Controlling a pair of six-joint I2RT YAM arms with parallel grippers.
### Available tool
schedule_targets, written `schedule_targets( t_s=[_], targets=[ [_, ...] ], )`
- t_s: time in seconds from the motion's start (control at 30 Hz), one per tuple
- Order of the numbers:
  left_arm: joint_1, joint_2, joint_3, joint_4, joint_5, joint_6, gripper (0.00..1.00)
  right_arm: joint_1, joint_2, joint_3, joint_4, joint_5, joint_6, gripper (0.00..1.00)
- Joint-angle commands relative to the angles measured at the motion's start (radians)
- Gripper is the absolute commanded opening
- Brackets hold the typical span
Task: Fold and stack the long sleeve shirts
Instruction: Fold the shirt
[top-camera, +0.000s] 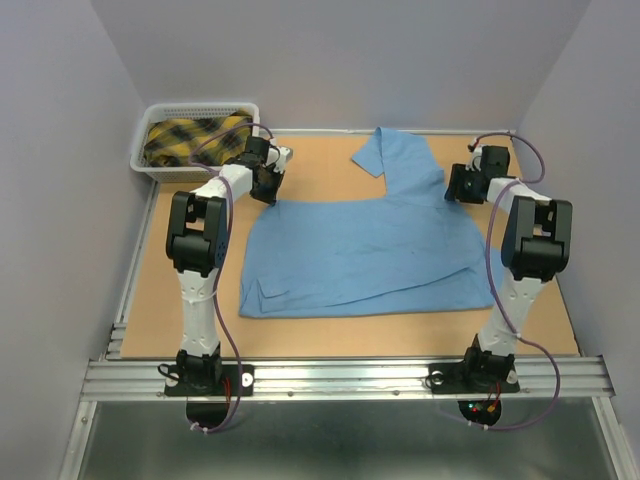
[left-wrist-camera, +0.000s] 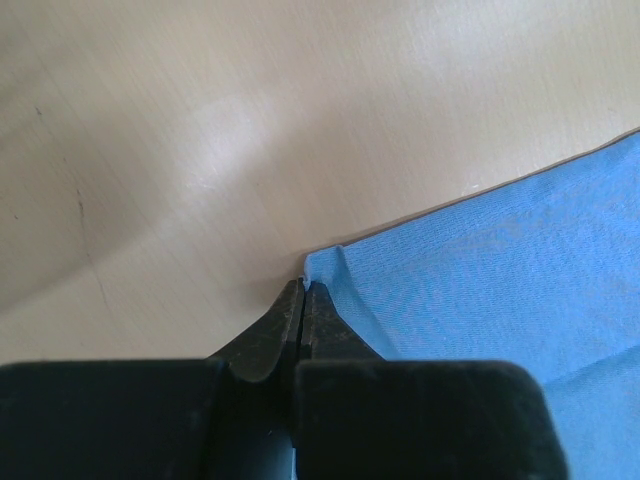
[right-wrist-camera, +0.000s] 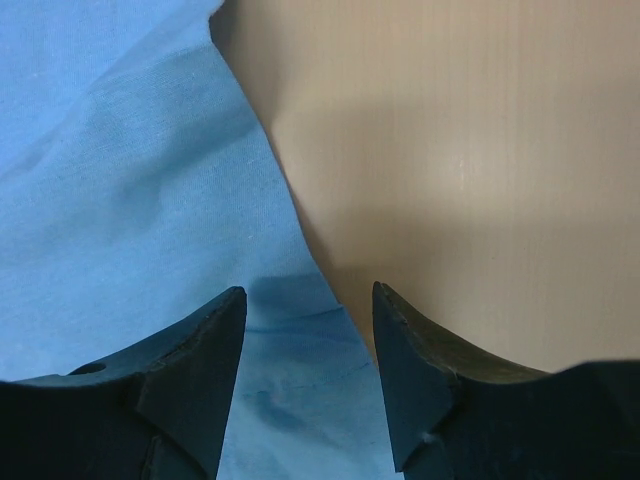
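We note left claw pinched shut on far-left corner of shirt; right claw open, straddling far-right edge beside sleeve.

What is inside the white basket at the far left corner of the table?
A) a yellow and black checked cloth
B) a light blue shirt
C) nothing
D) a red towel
A: the basket holds a yellow and black checked cloth; the light blue shirt lies on the table.

Top cam: high, rear, looks down on whole table. Wrist cams: close, aimed fwd past jaws; all 3 share shirt edge.
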Motion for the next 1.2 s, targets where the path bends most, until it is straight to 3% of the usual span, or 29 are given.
schedule_targets(
  t_s=[0.0,0.43,0.6,0.73,0.97,1.17],
  targets=[
    [-0.003,-0.022,-0.032,-0.054,0.030,-0.001,0.00,0.012,0.016,0.087,-0.015,0.041,-0.058,0.59],
    [-0.003,-0.025,-0.034,-0.051,0.024,-0.008,0.00,0.060,0.059,0.084,-0.047,0.085,-0.074,0.51],
    [-0.002,-0.029,-0.042,-0.048,-0.004,-0.011,0.00,0.062,0.057,0.088,-0.050,0.117,-0.075,0.15],
    [0.001,-0.052,-0.043,-0.042,-0.024,-0.019,0.00,0.062,0.036,0.130,-0.062,0.137,-0.071,0.01],
    [0.012,-0.158,-0.068,-0.019,-0.116,-0.040,0.00,0.060,-0.055,0.161,-0.068,0.246,-0.086,0.01],
    [0.012,-0.235,-0.120,0.021,-0.159,-0.062,0.00,0.062,-0.130,0.130,-0.068,0.243,-0.062,0.01]
  ],
)
